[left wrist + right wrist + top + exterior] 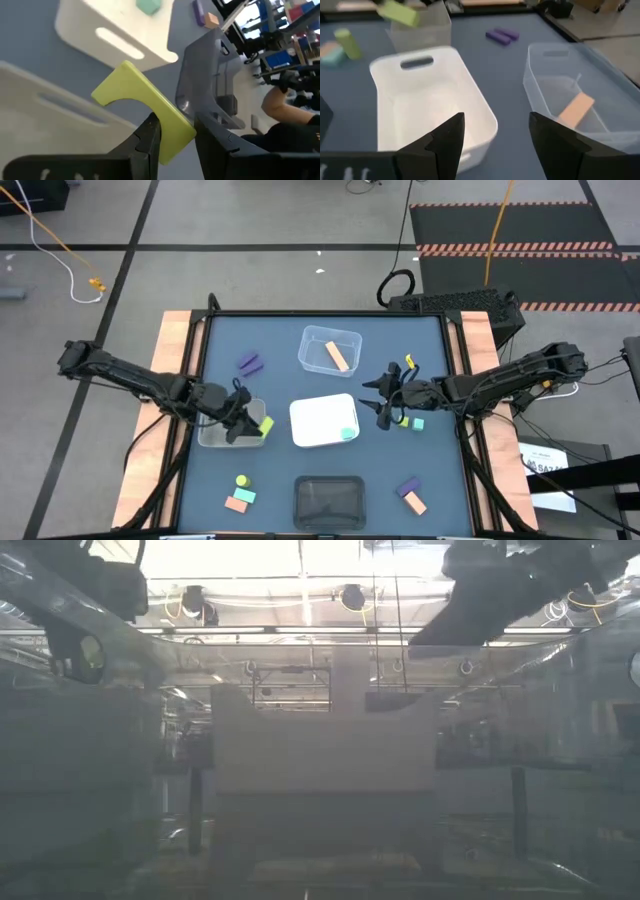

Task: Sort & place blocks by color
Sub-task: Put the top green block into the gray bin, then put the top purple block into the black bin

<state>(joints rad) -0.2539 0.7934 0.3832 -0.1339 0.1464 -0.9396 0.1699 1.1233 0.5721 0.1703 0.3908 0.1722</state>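
My left gripper [243, 420] is shut on a yellow-green arch-shaped block [137, 97], holding it over the right rim of a clear bin [215, 430] at the table's left. The same block [400, 12] shows in the right wrist view, above that bin. My right gripper [385, 398] hangs open and holds nothing, right of the white bin [320, 420] and above its rim [420, 110]. A mint-teal block [348, 433] lies in the white bin. An orange bar [338, 357] lies in the far clear bin [330, 345]. My left gripper pinches one end of the yellow-green block [172, 132] between its two fingers [150, 137]. The fingers come from the table's left, slanting down. The rest of the block juts out past the fingertips, tilted and lifted clear of the bin and table.
A dark bin [328, 500] stands at the near edge. Loose blocks lie on the blue table: purple ones [248, 363] far left, yellow, teal and orange ones [240, 492] near left, purple and orange [410, 495] near right, yellow and teal [412, 422] by my right gripper.
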